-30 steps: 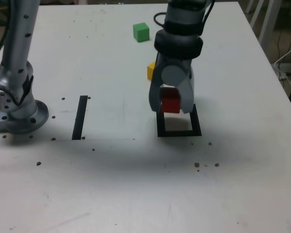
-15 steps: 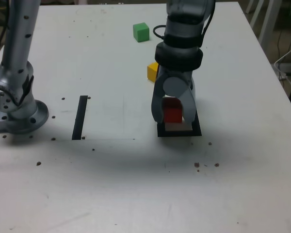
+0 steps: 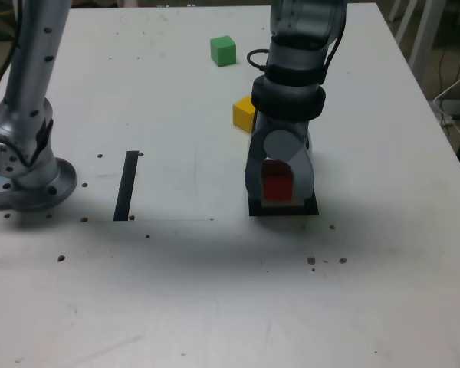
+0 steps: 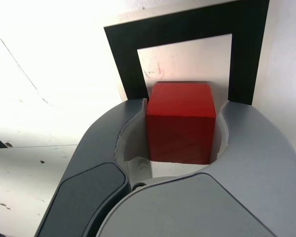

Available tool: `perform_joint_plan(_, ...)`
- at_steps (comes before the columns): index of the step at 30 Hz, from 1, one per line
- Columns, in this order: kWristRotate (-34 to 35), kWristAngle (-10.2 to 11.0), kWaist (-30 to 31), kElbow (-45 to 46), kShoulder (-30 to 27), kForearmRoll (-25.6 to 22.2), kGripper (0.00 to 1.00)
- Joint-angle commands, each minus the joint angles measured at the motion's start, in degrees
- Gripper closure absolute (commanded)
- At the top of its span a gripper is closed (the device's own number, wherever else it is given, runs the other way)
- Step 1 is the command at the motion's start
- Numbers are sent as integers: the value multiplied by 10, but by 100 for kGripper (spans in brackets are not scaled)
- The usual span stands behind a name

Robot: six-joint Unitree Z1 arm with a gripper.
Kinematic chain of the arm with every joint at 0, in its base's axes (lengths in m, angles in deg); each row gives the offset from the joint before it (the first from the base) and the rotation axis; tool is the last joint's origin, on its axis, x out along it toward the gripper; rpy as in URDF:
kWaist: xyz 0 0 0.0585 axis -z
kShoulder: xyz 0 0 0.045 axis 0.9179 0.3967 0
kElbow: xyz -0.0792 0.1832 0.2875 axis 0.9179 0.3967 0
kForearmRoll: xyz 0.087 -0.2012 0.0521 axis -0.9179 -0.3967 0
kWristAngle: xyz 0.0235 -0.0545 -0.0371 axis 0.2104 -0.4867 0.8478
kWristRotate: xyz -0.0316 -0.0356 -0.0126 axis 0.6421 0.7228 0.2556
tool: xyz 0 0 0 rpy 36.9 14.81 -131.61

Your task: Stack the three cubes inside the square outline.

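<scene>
The square outline, a thick black frame with a pale centre, lies flat on the bench; in the exterior view, the arm reaches down over it. The gripper is at the outline, its two curved fingers covering much of the frame's far part and sides. Between those fingers it pinches the red cube, one finger against each side. The red cube is over the pale middle of the outline, inside the black border as both views show it; whether it touches the bench there I cannot tell.

The yellow cube sits on the bench just beyond the outline, toward the exterior view's left, partly hidden behind the arm. The green cube is farther beyond the outline and also to its left in that view, apart from the yellow one. The straight black strip lies well apart from the outline, on the exterior view's left, between it and the round arm base.
</scene>
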Motion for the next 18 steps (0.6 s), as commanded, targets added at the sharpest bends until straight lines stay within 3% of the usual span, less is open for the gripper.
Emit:
perform_joint_plan(1, 1, 1, -5, -2, 5, 1, 71)
perform_joint_plan(7, -2, 3, -12, -6, 13, 4, 70)
perform_joint_plan(9, -4, 4, -13, -6, 16, 6, 66)
perform_joint_plan(11, -6, 5, -14, -6, 17, 9, 55)
perform_joint_plan(15, -10, 5, -15, -3, 17, 14, 21)
perform_joint_plan(18, -11, 5, -15, 0, 16, 17, 8)
